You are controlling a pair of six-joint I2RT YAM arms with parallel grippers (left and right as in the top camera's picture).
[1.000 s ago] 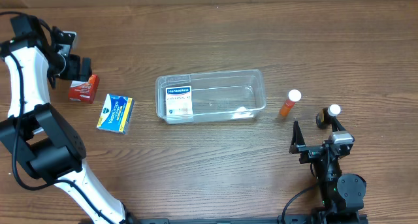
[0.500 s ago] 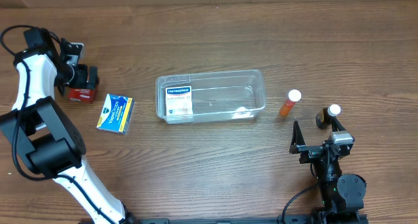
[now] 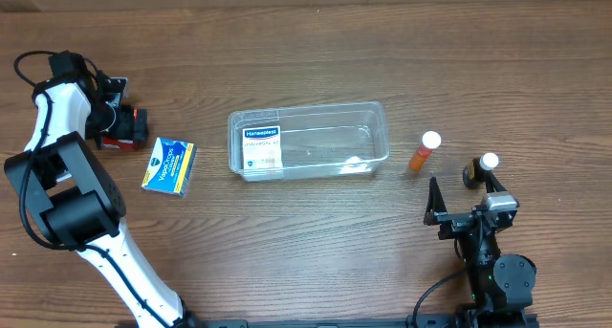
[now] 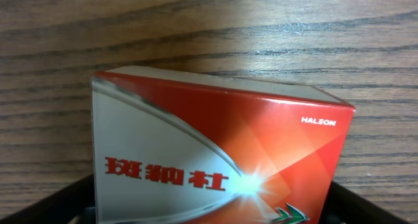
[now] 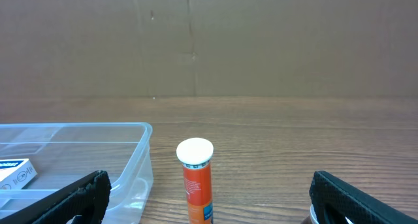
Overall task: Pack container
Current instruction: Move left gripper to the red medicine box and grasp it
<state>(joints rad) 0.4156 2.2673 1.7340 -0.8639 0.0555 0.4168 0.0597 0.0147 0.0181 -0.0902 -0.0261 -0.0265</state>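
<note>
Overhead has the container (image 3: 308, 141) sitting about mid-table, open side up, with its long axis running left to right across the table. A small white box (image 3: 261, 148) with a blue label lies inside at its left end, and the rest of it looks bare.

Left of the container, apart from it, is a blue and yellow box (image 3: 169, 165). Further left again is a red box (image 3: 120, 137) with the left claw (image 3: 122, 127) down over it. The left wrist cam is basically all red box (image 4: 215, 159), with a dark finger (image 4: 59, 208) poking in at each bottom corner. So the jaws sit on either side of the box, but I honestly can't tell if they're pressing on it or just beside it.

The right claw (image 3: 462, 189) is held up off the table near the table's front right, jaws spread wide with nothing in them. On its wrist cam the fingers (image 5: 65, 201) sit far apart, and an orange tube (image 5: 196, 178) with a white cap stands upright between them, further off. The container's right end (image 5: 134, 159) is just left of that tube. Overhead also shows a dark bottle (image 3: 481, 167) with a white cap right of the tube, close by the right claw's outer finger
</note>
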